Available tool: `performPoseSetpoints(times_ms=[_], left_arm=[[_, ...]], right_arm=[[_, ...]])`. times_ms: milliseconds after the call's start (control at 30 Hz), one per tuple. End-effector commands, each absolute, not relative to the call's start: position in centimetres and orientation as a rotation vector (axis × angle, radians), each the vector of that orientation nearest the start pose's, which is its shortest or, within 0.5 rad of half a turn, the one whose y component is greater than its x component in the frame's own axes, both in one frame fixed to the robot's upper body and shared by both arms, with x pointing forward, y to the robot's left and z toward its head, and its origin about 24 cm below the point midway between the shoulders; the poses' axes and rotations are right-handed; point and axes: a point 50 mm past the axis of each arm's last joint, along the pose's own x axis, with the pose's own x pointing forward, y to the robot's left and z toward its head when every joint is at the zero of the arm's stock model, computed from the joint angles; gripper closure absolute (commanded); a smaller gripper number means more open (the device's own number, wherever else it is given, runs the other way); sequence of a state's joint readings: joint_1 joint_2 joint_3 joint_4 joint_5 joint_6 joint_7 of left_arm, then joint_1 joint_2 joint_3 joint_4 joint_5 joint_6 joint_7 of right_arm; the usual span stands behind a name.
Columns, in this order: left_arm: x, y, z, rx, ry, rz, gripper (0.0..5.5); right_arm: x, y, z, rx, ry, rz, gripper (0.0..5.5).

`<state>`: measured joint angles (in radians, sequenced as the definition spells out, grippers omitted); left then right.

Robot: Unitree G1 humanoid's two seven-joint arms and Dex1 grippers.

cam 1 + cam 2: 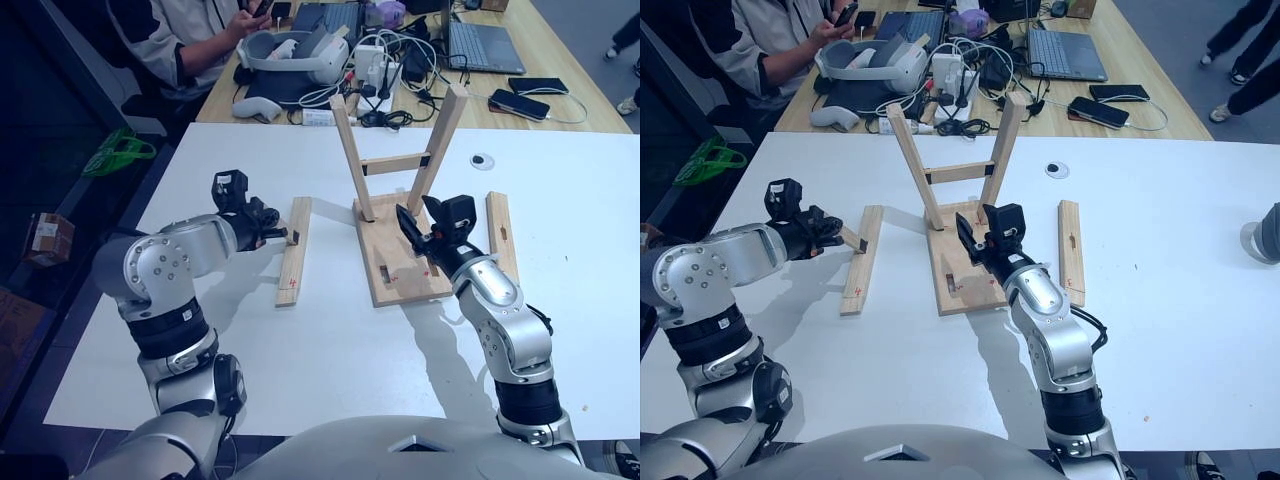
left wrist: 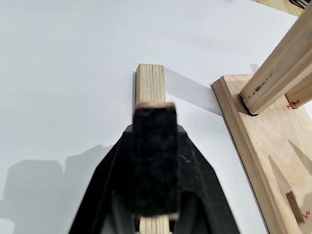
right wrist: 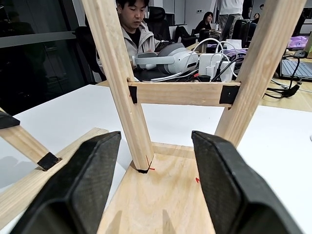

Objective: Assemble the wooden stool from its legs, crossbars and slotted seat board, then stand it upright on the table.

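On table (image 1: 250, 340): seat board (image 1: 388, 285) flat, two legs (image 1: 350, 150) and crossbar (image 1: 392, 164) standing in it.
Left gripper (image 1: 274, 233): clamped on crossbar stub (image 2: 150, 83) of loose leg (image 1: 292, 265), beside board.
Right gripper (image 1: 416, 216): fingers apart, over board.

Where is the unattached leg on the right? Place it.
In the left eye view, the unattached leg lies flat on the table, right of the right gripper and the seat board.

Pale slotted seat board (image 1: 410, 285) lies flat. Two legs (image 1: 352, 150) stand splayed at its far end (one crossbar (image 1: 395, 163) joins them). Left of the board lies a third leg (image 1: 293, 255) with a short crossbar (image 2: 150, 83) jutting from it. To the right is a fourth leg (image 1: 500, 235), lying flat.
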<state>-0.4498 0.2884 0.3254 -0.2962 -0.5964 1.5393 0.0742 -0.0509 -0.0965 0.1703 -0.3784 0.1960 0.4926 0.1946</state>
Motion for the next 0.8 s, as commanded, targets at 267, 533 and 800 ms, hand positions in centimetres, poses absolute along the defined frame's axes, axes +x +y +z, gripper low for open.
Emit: performPoseSetpoints(times_ms=[267, 533, 800], left_arm=[[27.5, 18.9, 8.3, -0.140, 0.921, -0.210, 5.09], [29.4, 19.0, 8.8, -0.030, 0.896, -0.290, 5.09], [28.8, 20.4, 8.7, 0.024, 1.006, -0.391, 5.09]], right_arm=[[25.1, -9.9, 9.5, 0.067, 0.083, 0.468, 2.80], [25.3, -9.8, 9.5, 0.063, 0.079, 0.480, 2.80], [25.5, -9.8, 9.6, 0.055, 0.076, 0.492, 2.80]])
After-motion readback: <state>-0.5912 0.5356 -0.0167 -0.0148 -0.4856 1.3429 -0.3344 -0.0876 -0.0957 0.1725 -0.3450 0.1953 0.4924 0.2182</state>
